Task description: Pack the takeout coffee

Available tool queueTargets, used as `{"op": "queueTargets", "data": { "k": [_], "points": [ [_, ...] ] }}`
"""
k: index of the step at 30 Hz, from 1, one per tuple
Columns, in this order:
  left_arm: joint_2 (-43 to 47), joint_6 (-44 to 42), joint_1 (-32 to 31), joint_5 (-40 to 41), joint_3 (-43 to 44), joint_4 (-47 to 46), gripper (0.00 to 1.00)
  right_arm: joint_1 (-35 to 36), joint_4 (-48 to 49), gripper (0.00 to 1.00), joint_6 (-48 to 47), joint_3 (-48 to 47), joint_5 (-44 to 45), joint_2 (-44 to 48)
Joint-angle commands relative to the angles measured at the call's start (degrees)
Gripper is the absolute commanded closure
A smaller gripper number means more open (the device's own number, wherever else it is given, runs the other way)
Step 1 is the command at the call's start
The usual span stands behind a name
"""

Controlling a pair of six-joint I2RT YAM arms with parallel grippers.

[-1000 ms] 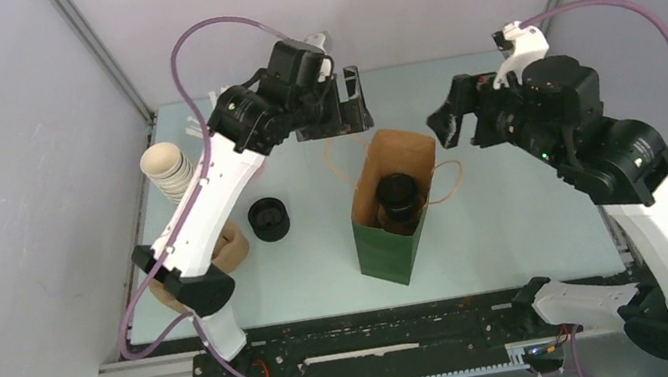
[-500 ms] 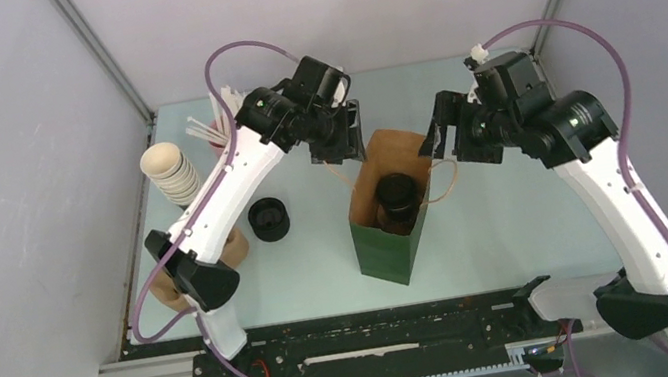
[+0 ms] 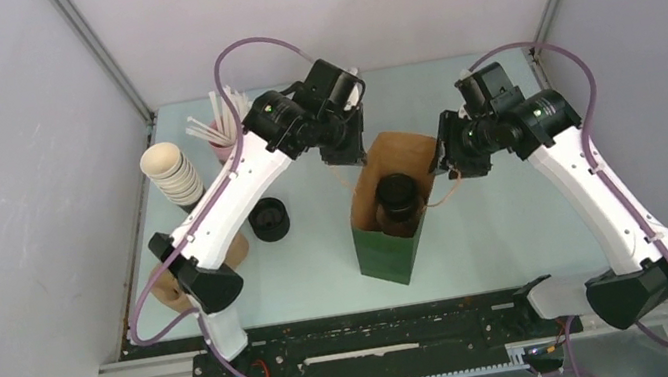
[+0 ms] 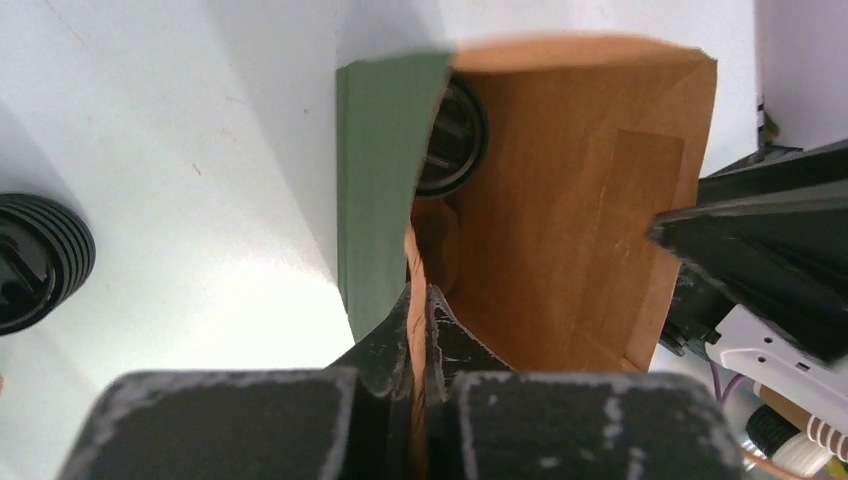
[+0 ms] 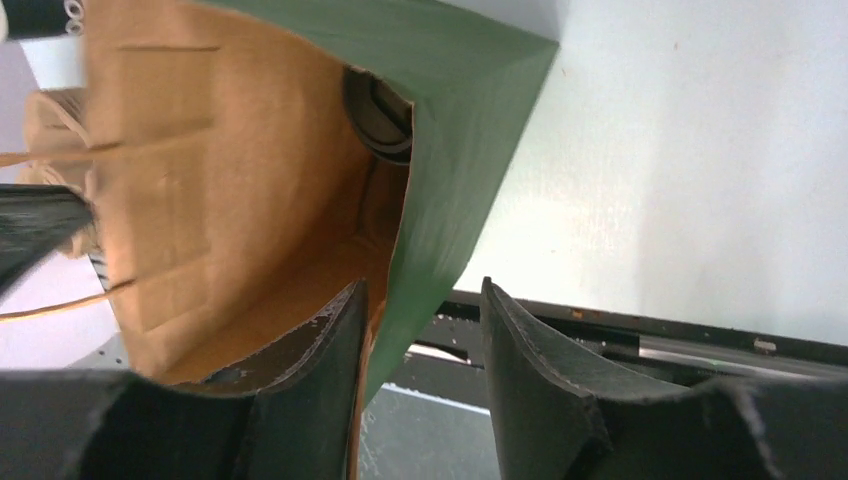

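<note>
The green paper bag (image 3: 388,246) stands open mid-table with the takeout coffee (image 3: 397,197) upright inside, its black lid showing. In the left wrist view, my left gripper (image 4: 418,300) is shut on the brown inner edge of the bag (image 4: 580,200), with the coffee lid (image 4: 455,140) below. From above, that left gripper (image 3: 350,154) sits at the bag's far-left rim. My right gripper (image 3: 445,159) is at the right rim. Its jaws (image 5: 422,300) stand open astride the bag wall (image 5: 470,130), which lies against the left finger (image 5: 335,340). The other finger is apart from it.
A stack of lidless cups (image 3: 170,172) and a cup of straws (image 3: 218,131) stand at the back left. A stack of black lids (image 3: 268,218) sits left of the bag. A brown object (image 3: 230,250) lies behind the left arm. The bag's string handle (image 3: 456,184) hangs right.
Both arms came in to the bag's rim. The left gripper closed on the rim's edge. The right gripper's jaws narrowed around the right wall.
</note>
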State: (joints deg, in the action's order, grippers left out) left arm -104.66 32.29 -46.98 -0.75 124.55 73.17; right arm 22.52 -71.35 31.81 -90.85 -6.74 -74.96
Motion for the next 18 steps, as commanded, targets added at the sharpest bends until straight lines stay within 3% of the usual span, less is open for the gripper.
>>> {"op": "queueTargets", "data": {
  "k": [1, 4, 8, 14, 18],
  "points": [
    [0.7, 0.3, -1.7, 5.1, 9.3, -0.3, 1.00, -0.6, 5.7, 0.49, -0.8, 4.5, -3.4, 4.8],
    [2.1, -0.2, -2.3, 8.2, 12.7, -1.6, 1.00, -0.9, 9.1, 0.55, -0.1, 7.3, -5.0, 6.3],
    [5.2, -2.3, -3.8, 11.2, 10.7, -5.4, 1.00, -1.0, 13.9, 0.65, 0.4, 10.4, -6.9, 7.3],
    [12.7, -3.2, -4.7, 10.5, -6.3, -18.3, 1.00, 2.9, 32.7, 0.93, -1.7, 21.2, -3.6, 13.3],
    [15.2, -5.5, -6.1, 12.2, -11.7, -22.9, 1.00, 7.4, 41.0, 0.96, -4.3, 27.1, 2.7, 18.3]
  ]
}}
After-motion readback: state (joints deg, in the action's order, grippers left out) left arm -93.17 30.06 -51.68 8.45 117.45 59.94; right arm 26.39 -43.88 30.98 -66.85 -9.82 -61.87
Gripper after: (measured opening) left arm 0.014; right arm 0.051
